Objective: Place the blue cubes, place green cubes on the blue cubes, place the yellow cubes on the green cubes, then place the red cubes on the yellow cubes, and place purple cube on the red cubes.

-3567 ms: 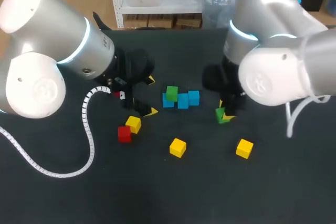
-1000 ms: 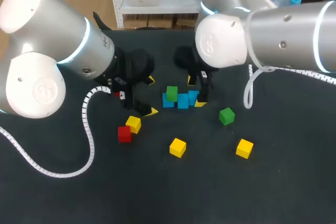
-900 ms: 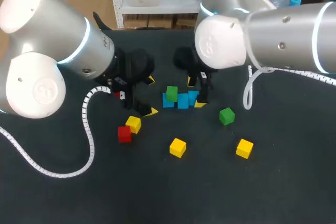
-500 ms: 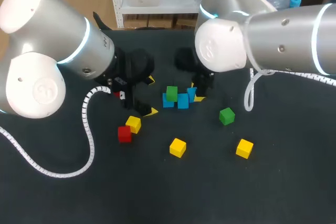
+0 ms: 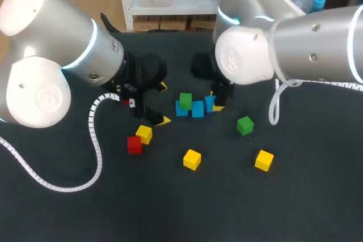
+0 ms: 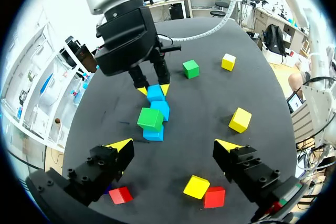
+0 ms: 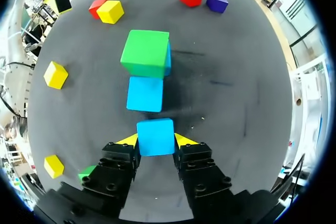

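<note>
Left the loose green cube (image 5: 245, 124) behind and clamped the right claw (image 7: 156, 140) on the end blue cube (image 7: 155, 134), held between its fingers. Kept the left claw (image 6: 173, 144) spread apart and empty. Probably meant re-setting the blue base first.

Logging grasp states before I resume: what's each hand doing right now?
Left hand: open, holding nothing.
Right hand: closed on a small blue cube.

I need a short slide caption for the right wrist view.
Right gripper shut on a blue cube, green cube stacked ahead.
</note>
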You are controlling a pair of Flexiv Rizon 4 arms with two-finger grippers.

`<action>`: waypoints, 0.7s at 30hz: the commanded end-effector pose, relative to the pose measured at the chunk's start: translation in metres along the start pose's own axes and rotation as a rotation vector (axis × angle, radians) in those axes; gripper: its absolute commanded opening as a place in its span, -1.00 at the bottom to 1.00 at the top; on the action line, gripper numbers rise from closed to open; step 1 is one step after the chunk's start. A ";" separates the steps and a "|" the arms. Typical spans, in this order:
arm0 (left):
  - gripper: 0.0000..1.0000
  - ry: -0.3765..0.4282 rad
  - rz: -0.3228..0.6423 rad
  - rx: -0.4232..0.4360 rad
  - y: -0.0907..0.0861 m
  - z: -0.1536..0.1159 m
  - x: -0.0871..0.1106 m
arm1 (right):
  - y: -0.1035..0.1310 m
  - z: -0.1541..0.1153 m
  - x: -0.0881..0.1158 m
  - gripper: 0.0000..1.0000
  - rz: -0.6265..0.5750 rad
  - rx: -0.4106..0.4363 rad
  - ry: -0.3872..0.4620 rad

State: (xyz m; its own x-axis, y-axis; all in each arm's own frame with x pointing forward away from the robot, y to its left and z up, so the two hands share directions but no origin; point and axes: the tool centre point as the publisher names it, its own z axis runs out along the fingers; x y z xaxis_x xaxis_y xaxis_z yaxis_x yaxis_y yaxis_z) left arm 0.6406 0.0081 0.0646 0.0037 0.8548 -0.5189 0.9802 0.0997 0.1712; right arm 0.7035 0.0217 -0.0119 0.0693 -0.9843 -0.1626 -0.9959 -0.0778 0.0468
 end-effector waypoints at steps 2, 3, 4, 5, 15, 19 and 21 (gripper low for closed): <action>1.00 -0.006 0.003 0.001 0.000 0.000 0.002 | 0.007 0.000 0.005 -1.00 0.016 0.026 0.004; 1.00 -0.006 0.003 0.001 0.000 0.000 0.002 | 0.007 0.000 0.006 -1.00 0.018 0.025 0.005; 1.00 -0.006 0.003 0.001 0.000 0.000 0.002 | 0.007 0.001 0.007 -1.00 0.019 0.024 0.005; 1.00 -0.006 0.003 0.001 0.000 0.000 0.002 | 0.007 0.001 0.007 -1.00 0.021 0.022 0.005; 1.00 -0.006 0.003 0.001 0.000 0.000 0.002 | 0.007 0.002 0.006 -1.00 0.025 0.017 0.006; 1.00 -0.006 0.003 0.001 0.000 0.000 0.002 | 0.007 0.003 0.005 -1.00 0.039 0.011 0.006; 1.00 -0.006 0.003 0.001 0.000 0.000 0.002 | 0.007 0.003 0.005 -1.00 0.044 0.009 0.007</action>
State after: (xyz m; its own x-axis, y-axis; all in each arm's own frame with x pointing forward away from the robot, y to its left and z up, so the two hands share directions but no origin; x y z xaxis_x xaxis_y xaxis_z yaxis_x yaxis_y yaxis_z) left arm 0.6406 0.0080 0.0646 0.0037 0.8548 -0.5189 0.9802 0.0997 0.1712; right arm 0.6958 0.0165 -0.0156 0.0279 -0.9874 -0.1555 -0.9985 -0.0350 0.0426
